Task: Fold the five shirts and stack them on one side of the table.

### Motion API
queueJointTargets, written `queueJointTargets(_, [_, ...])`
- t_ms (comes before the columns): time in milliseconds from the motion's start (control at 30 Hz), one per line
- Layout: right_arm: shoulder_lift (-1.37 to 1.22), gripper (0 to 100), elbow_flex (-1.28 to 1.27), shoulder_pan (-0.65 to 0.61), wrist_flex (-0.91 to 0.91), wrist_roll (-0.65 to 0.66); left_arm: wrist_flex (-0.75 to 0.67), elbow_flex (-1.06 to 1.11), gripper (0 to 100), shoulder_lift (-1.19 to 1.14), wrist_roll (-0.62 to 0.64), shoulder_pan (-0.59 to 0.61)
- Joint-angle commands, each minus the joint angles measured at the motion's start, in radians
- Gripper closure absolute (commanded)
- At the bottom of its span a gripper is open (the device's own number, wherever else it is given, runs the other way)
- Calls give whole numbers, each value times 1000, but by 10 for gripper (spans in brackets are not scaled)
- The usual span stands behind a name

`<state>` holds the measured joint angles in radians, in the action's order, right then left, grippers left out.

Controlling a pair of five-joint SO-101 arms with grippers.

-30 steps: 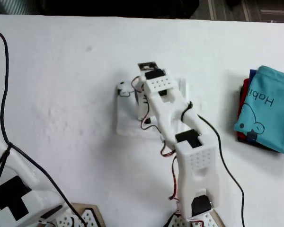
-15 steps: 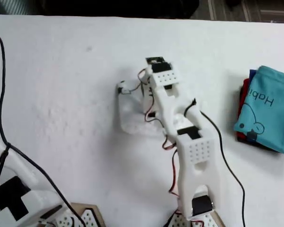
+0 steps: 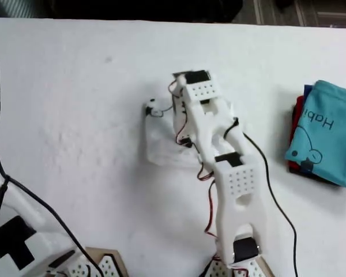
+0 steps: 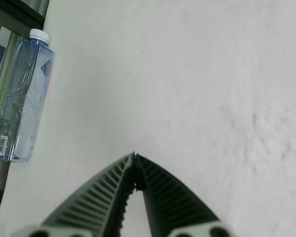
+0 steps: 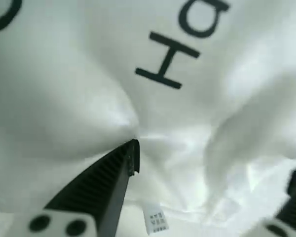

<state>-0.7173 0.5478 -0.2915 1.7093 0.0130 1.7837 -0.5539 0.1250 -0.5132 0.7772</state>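
Note:
A white shirt [image 3: 160, 145] with black letters lies folded in the middle of the white table [image 3: 75, 115]. My right arm [image 3: 219, 138] stretches over it from the near edge. In the right wrist view my right gripper [image 5: 214, 165] is open, its fingers spread wide and pressed down onto the white shirt [image 5: 89, 89], with a fold of cloth bulging between them. A stack of folded shirts [image 3: 326, 138] sits at the table's right edge, teal on top, blue and red beneath. My left gripper [image 4: 134, 159] is shut and holds nothing, above bare tabletop.
A clear water bottle [image 4: 22, 98] lies past the table's edge in the left wrist view. My left arm [image 3: 17, 242] rests at the near left corner with a black cable [image 3: 3, 115] running up the left side. A wide bare stretch of table lies left of the white shirt.
My right arm's wrist has swung slightly to the right over the white shirt, and the shirt's left edge has pulled in a little. The left arm stays put.

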Motion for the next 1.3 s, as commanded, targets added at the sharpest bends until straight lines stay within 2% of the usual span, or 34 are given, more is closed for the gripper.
queueJointTargets(0, [90, 412, 37, 42, 10, 6, 2, -3, 975, 31, -5, 7])
queueJointTargets(167, [36, 412, 38, 59, 7, 0, 2, -3, 975, 25, -5, 7])
queueJointTargets(367, [-136, 435, 48, 42, -88, -2, 2, -3, 975, 24, -5, 2])
queueJointTargets(467, [-211, 567, 101, 19, -68, -2, 2, -3, 975, 24, -5, 4])
queueJointTargets(600, [-274, 832, 236, 21, -1, -2, 2, -3, 975, 25, -5, 5])
queueJointTargets(700, [-285, 989, 287, 48, 8, -2, 2, -3, 975, 28, -5, 7])
queueJointTargets(767, [-265, 964, 288, 74, 8, -2, 2, -3, 975, 30, -5, 7])
queueJointTargets(867, [-214, 981, 281, 110, 10, 25, 2, -3, 975, 30, -5, 7])
queueJointTargets(1033, [-99, 980, 203, 176, 10, 285, 2, -3, 975, 30, -5, 7])
queueJointTargets(1267, [-8, 980, 183, 278, 5, 890, 2, -3, 975, 30, -5, 7])
